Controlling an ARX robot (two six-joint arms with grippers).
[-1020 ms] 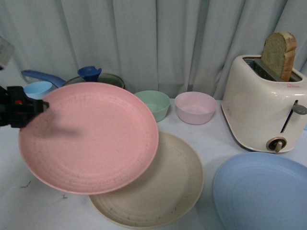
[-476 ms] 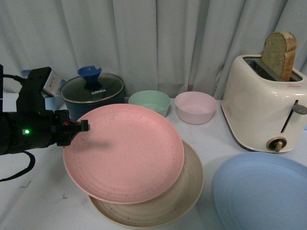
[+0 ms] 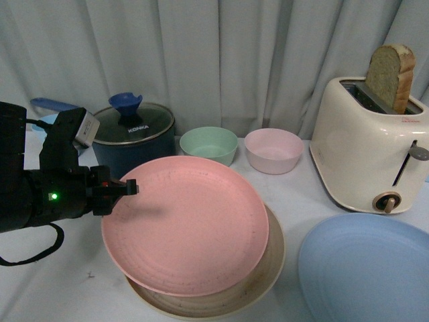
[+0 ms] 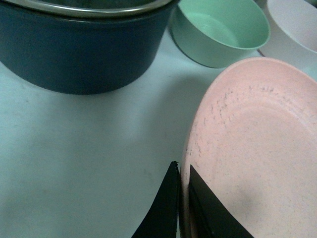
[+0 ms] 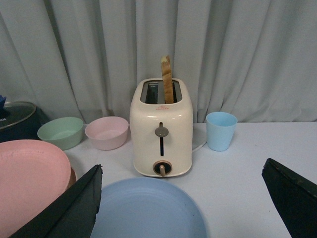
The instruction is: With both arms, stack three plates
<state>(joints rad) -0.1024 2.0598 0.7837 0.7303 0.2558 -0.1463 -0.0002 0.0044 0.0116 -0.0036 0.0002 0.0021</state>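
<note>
My left gripper [image 3: 129,187] is shut on the left rim of the pink plate [image 3: 191,225] and holds it just over the beige-cream plate [image 3: 271,265], which shows only as a crescent below and to the right. In the left wrist view the two fingers [image 4: 171,198] pinch the pink plate's [image 4: 257,148] edge. The light blue plate [image 3: 365,268] lies flat at the front right. My right gripper [image 5: 183,198] is open and empty, above the near side of the light blue plate [image 5: 148,210]. The pink plate [image 5: 29,183] also shows there.
A dark blue pot [image 3: 131,137] with a glass lid stands behind my left arm. A green bowl [image 3: 209,144] and a pink bowl [image 3: 273,149] sit at the back. A cream toaster [image 3: 369,151] with bread stands at the right, with a light blue cup [image 5: 220,130] beside it.
My left gripper has carried the pink plate rightward and lowered it over the beige-cream plate. The blue plate has not moved.
</note>
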